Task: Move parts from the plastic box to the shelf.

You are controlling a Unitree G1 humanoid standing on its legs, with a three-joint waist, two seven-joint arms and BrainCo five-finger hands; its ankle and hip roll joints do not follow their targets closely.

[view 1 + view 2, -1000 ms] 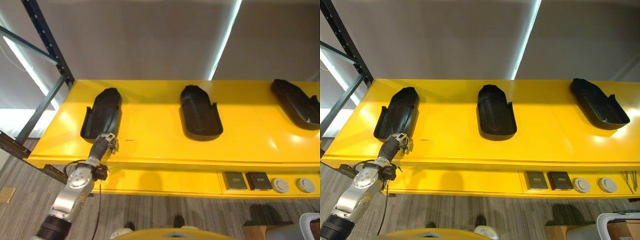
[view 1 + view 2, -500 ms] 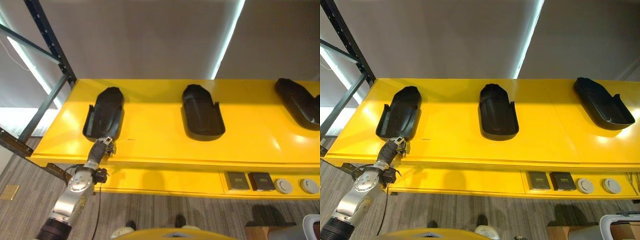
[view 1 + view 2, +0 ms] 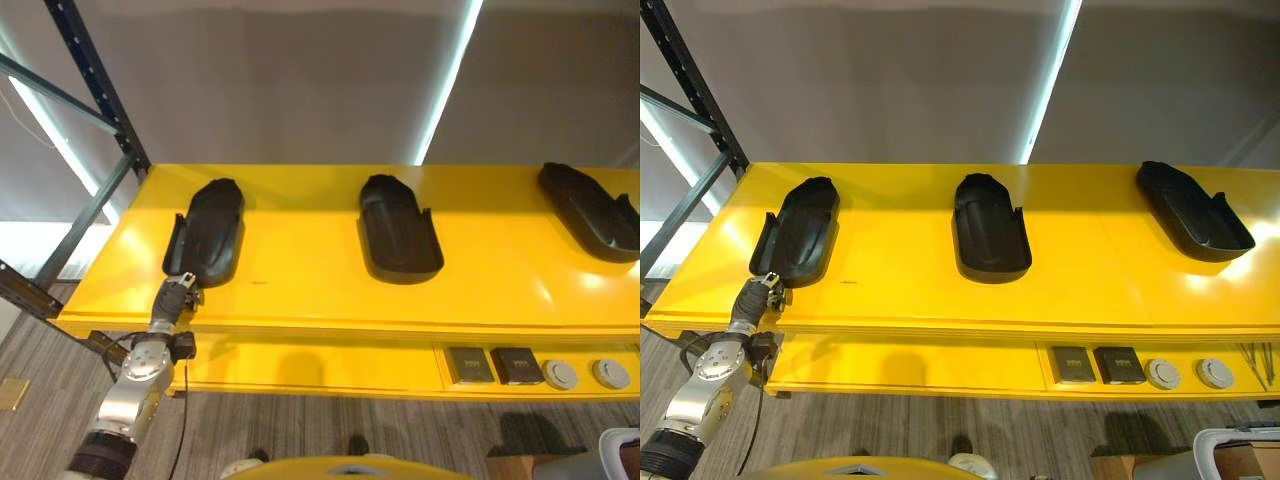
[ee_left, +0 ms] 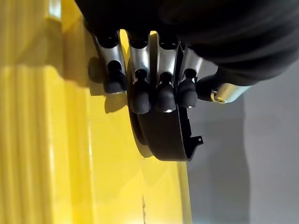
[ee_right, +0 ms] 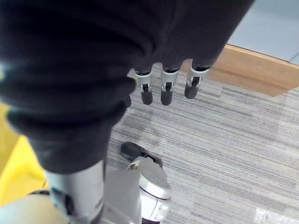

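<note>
Three black moulded parts lie on the yellow shelf (image 3: 300, 290): a left part (image 3: 207, 243), a middle part (image 3: 400, 238) and a right part (image 3: 590, 210). My left hand (image 3: 177, 293) hovers at the shelf's front edge, just short of the left part's near end. In the left wrist view its fingers (image 4: 140, 95) are closed and hold nothing, pointing at the left part (image 4: 163, 135) beyond them. My right hand (image 5: 166, 88) hangs over the grey carpet, fingers relaxed and empty.
A lower yellow ledge holds two dark square pads (image 3: 495, 363) and two white discs (image 3: 585, 374). A dark blue rack upright (image 3: 95, 85) rises at the shelf's left end. A pale box corner (image 3: 1235, 445) shows at the lower right. A wooden board (image 5: 261, 70) lies on the carpet.
My left hand has moved to the left, still by the left part's near end. The parts have stayed in place.
</note>
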